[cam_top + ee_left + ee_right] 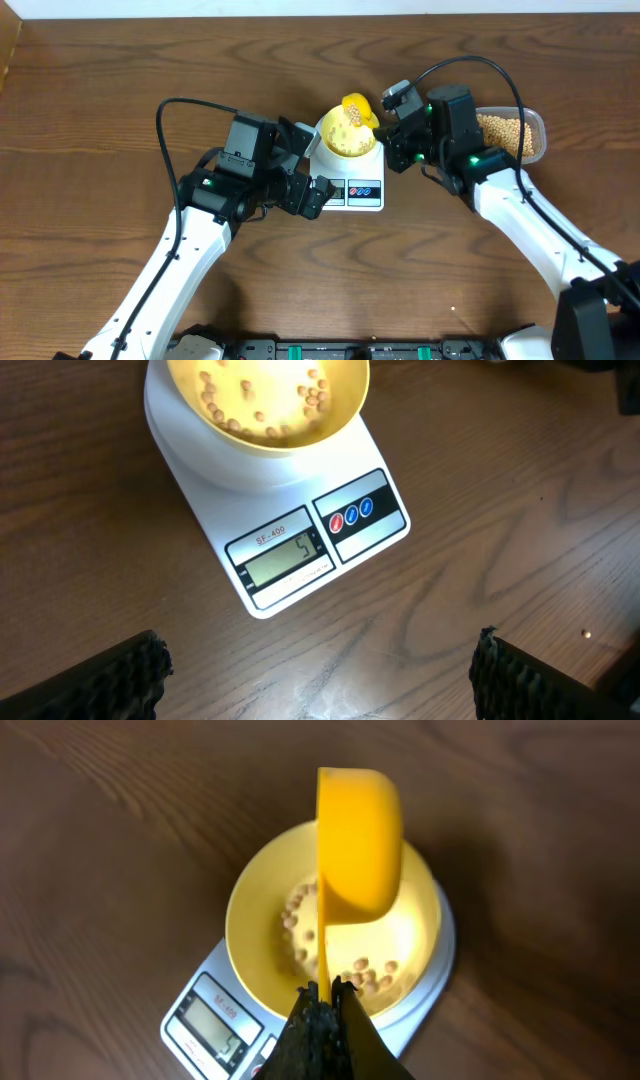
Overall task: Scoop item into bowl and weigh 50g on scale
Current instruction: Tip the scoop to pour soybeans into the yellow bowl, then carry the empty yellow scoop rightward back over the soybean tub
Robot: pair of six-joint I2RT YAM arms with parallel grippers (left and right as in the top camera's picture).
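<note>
The pale yellow bowl [346,140] stands on the white scale [366,192], with a thin layer of beige beans [366,976] on its bottom. My right gripper [325,994] is shut on the handle of a bright yellow measuring spoon [358,845], which is tipped on its side above the bowl [412,935]. In the left wrist view the bowl [265,432] and the scale's display [283,560] lie ahead of my left gripper [320,685]. That gripper is open wide over bare table, just left of the scale, with nothing between its fingers [105,682].
A clear plastic tub [512,135] full of beans sits behind the right arm at the far right. The left arm lies across the table's left half, the right arm across its right half. Cables arch over both.
</note>
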